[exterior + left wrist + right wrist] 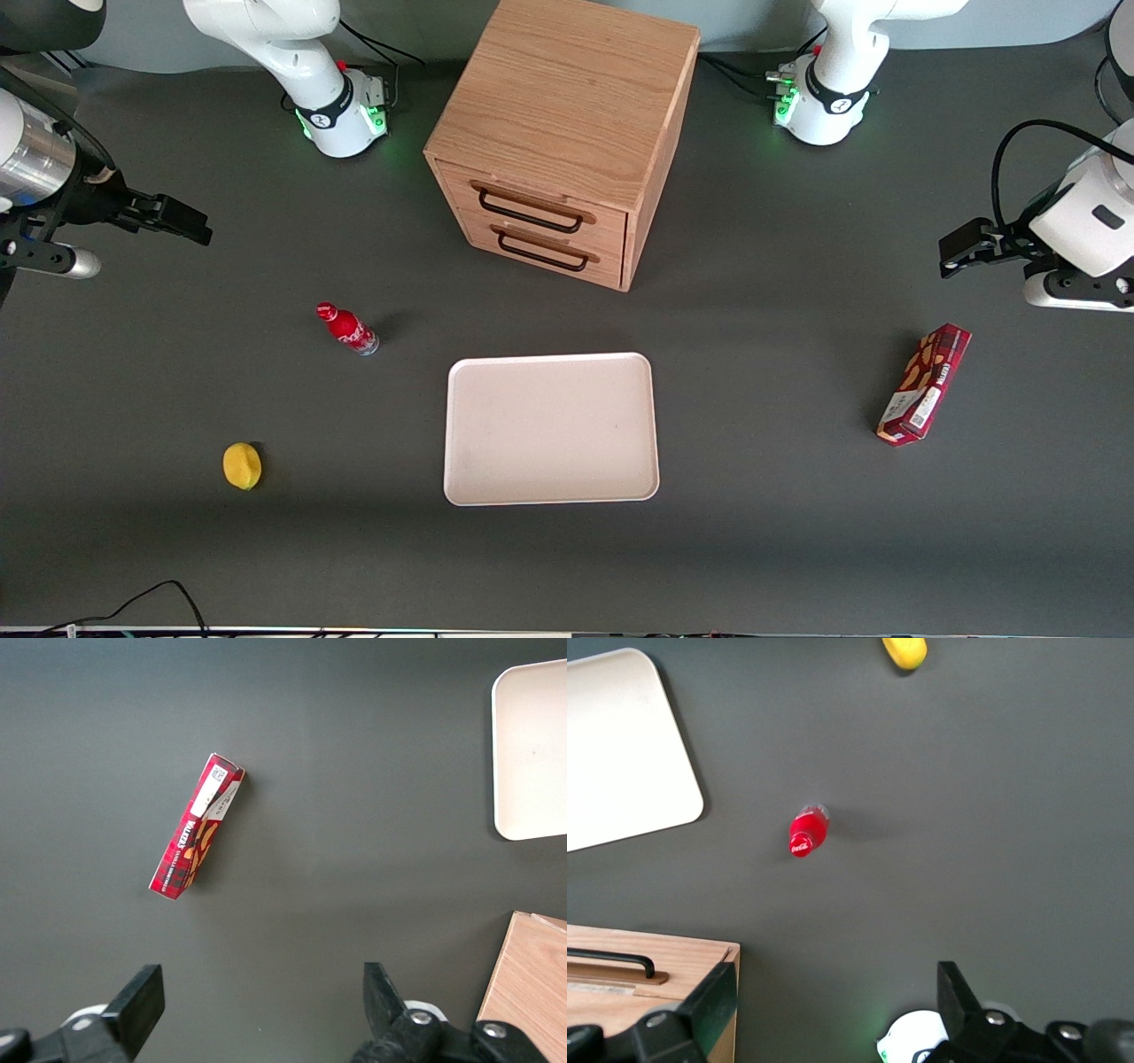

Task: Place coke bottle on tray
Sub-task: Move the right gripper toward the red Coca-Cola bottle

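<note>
The small red coke bottle [347, 328] with its red cap stands upright on the dark table, near the large cream-white rectangular tray [550, 429] but apart from it and farther from the front camera. The right arm's black two-finger gripper [182, 221] hangs well apart from it with fingers spread, holding nothing. The narrow, tall bottle could tip and roll if a finger clips its cap on approach, or slip from a high pinch.

The working arm is glossy white with a brushed silver wrist segment, black cabling, a green-lit base and a black two-fingered tool [190, 223].
</note>
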